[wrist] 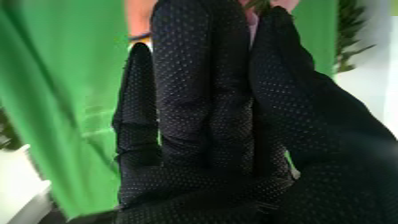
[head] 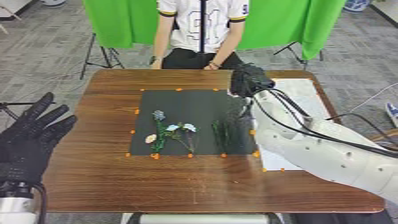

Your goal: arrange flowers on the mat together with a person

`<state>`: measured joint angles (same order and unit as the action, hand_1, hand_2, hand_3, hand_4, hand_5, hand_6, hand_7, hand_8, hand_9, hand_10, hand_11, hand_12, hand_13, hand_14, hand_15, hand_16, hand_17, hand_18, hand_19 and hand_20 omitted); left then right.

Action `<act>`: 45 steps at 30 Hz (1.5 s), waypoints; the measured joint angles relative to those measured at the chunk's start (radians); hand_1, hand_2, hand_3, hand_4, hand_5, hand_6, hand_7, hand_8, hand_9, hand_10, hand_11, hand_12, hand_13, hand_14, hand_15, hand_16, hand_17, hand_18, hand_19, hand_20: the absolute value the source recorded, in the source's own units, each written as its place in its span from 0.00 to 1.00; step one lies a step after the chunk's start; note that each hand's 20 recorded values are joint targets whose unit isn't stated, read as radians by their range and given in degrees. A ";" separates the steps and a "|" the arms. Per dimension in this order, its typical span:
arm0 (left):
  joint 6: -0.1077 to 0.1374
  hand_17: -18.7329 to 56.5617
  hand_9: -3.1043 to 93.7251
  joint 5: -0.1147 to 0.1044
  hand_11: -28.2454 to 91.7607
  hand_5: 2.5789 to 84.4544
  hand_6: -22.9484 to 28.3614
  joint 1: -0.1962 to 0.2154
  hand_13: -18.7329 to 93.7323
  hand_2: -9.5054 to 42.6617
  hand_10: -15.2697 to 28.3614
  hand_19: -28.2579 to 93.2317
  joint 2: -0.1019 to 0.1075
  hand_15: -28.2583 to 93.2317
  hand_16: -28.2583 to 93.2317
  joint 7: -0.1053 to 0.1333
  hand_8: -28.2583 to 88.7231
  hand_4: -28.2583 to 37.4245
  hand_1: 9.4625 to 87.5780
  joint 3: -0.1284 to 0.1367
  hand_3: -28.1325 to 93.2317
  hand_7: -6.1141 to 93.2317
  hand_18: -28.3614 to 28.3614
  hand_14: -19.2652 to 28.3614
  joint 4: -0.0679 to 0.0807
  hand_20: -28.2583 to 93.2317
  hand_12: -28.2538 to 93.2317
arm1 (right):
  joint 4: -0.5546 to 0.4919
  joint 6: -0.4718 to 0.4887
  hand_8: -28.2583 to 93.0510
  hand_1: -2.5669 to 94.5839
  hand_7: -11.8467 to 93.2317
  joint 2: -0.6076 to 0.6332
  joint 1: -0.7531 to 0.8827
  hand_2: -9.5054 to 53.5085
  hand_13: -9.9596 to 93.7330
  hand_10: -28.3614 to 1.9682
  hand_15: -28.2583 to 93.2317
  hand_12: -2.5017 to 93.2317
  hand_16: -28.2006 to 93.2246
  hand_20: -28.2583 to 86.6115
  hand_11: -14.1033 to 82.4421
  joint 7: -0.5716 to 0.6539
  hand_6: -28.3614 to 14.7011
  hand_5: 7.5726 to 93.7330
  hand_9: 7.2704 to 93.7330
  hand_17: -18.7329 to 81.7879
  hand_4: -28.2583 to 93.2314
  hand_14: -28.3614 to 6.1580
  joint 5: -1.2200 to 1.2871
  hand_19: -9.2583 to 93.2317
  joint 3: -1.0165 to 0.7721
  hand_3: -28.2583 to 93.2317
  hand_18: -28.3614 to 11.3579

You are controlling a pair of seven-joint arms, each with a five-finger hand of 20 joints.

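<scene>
Head view, left hand released, fingers spread, right hand straight-fingered in wrist view, cannot tell whether grasping

Room over the mat's far strip — flowers nearer, right arm alongside.

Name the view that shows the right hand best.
The right wrist view: there the right hand is close up, its straight fingers and thumb easy to make out. The head view shows it small and dark, its fingers hard to tell apart.
</scene>
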<state>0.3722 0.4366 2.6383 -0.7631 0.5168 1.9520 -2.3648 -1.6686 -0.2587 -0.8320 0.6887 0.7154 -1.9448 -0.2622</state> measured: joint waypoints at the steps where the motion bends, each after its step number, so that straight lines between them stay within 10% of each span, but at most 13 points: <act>1: -0.001 0.14 0.36 0.004 0.38 0.36 0.55 -0.005 0.36 0.30 0.70 0.58 -0.004 0.62 0.19 -0.008 0.17 0.06 0.15 0.000 0.86 0.15 0.84 0.88 0.000 0.39 0.33 | 0.007 0.007 0.23 0.62 0.37 -0.014 0.001 0.00 0.86 0.80 0.56 0.39 0.50 0.31 0.23 -0.001 0.78 0.85 0.99 0.45 0.00 0.80 0.004 0.82 0.003 0.79 0.35; 20: -0.034 0.14 0.36 0.040 0.39 0.37 0.55 -0.035 0.36 0.30 0.70 0.58 -0.037 0.62 0.19 -0.075 0.17 0.06 0.15 0.000 0.86 0.15 0.84 0.88 0.008 0.39 0.33 | 0.033 0.069 0.19 0.58 0.33 -0.053 0.031 0.00 0.81 0.71 0.58 0.38 0.48 0.32 0.23 0.010 0.76 0.75 0.91 0.41 0.00 0.74 0.008 0.81 0.083 0.79 0.32; 29: -0.049 0.14 0.36 0.061 0.39 0.37 0.55 -0.049 0.36 0.30 0.70 0.58 -0.053 0.62 0.19 -0.108 0.17 0.06 0.15 0.000 0.86 0.15 0.84 0.88 0.010 0.39 0.33 | 0.010 0.119 0.12 0.46 0.29 -0.042 0.052 0.00 0.77 0.62 0.64 0.24 0.38 0.34 0.39 0.011 0.76 0.68 0.80 0.39 0.00 0.63 -0.003 0.80 0.068 0.86 0.29; 45: -0.027 0.14 0.36 0.017 0.39 0.37 0.55 -0.011 0.36 0.31 0.70 0.58 0.000 0.62 0.19 -0.026 0.17 0.06 0.15 -0.003 0.86 0.15 0.84 0.88 0.010 0.39 0.33 | -0.017 0.145 0.12 0.41 0.28 -0.035 0.053 0.00 0.75 0.58 0.66 0.21 0.37 0.35 0.41 0.005 0.72 0.63 0.77 0.37 0.00 0.58 -0.009 0.80 0.054 0.85 0.26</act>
<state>0.3449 0.4533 2.6272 -0.7627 0.4906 1.9487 -2.3551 -1.6852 -0.1141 -0.8671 0.7412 0.7204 -1.9535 -0.2084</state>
